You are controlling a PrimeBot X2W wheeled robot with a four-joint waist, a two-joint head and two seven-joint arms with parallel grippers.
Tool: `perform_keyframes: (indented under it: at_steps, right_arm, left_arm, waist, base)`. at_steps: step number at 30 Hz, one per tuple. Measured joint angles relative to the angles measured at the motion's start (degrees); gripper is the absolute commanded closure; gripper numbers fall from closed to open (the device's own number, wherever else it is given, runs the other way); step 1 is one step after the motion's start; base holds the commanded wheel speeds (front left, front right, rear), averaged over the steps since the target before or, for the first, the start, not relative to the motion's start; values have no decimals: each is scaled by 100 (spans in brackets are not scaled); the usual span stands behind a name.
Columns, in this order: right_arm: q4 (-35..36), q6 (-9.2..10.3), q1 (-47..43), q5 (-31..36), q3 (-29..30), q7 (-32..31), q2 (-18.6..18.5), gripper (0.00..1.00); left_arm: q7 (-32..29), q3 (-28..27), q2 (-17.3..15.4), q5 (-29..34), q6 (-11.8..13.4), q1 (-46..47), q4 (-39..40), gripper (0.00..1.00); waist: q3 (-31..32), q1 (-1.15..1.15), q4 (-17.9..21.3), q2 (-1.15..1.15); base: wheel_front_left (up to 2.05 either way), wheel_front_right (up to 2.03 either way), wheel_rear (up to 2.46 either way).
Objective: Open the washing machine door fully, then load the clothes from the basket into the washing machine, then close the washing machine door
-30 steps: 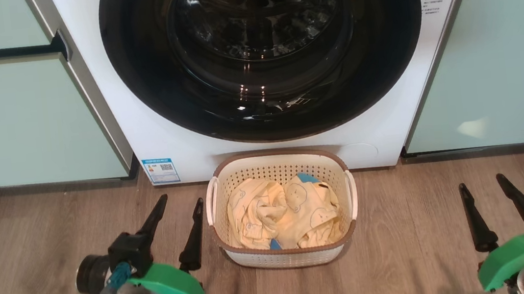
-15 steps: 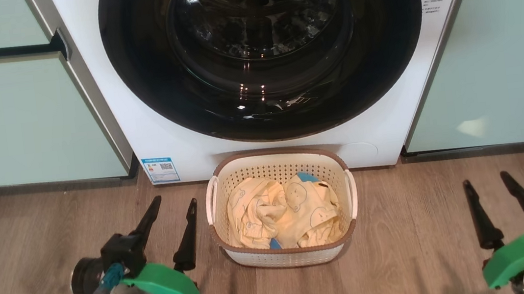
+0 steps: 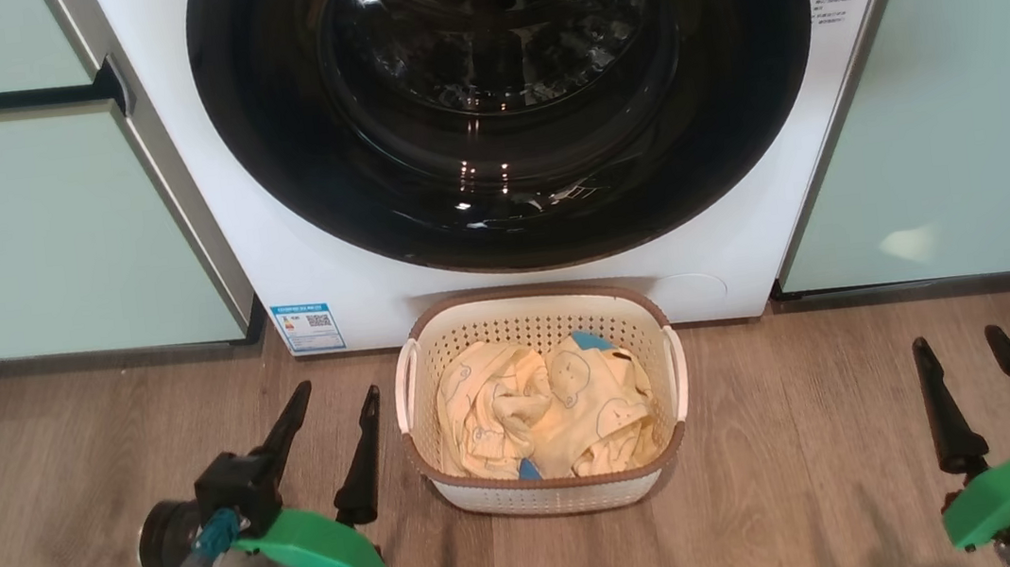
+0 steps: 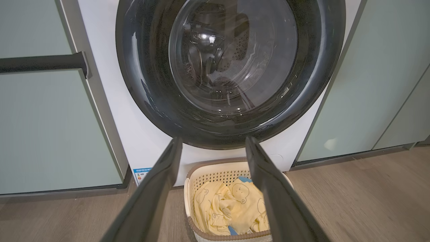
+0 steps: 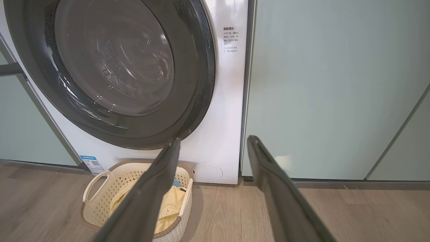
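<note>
The washing machine stands white between pale green cabinet panels, and the washing machine door, a glossy black ring around a bulging glass window, sits shut against its front. A blue sticker marks the lower left corner of the machine's front.

The basket rests on the wooden floor, just in front of the machine and below the door, its far rim close to the white panel. The clothes, pale yellow with faint cartoon outlines and small blue patches, lie crumpled inside it, below the brown rim.

In the head view the left gripper hovers just beside the basket's left handle without touching it. Its two dark fingers are spread wide with nothing between them, and they point towards the machine. The right gripper hangs well apart from the basket, over bare floor at the right edge, in front of the right-hand cabinet panel. It too is spread wide and empty.

The left wrist view looks between its parted fingers at the basket, the clothes and the lower arc of the door. The right wrist view looks past its own at the machine's right edge and the neighbouring panel, with the basket off to the lower left
</note>
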State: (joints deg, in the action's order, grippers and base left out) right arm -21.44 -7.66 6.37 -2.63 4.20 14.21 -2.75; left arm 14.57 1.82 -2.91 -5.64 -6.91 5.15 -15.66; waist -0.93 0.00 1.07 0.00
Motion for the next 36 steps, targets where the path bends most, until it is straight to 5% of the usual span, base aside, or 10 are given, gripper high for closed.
perform_keyframes:
  at_steps: [15, 36]
  right_arm:
    - [46, 0, -8, -40, 14, 0, 5, 0]
    - [46, 0, -2, -40, 90, 0, 81, 0]
  left_arm:
    - [0, -12, 15, 2, 2, 19, -20, 0]
    - [0, -109, 30, 59, -2, 103, -23, 0]
  waist:
    - [-59, 0, 43, 0]
    - [-174, 0, 178, 0]
  base:
    - [24, 24, -48]
    - [115, 117, -232]
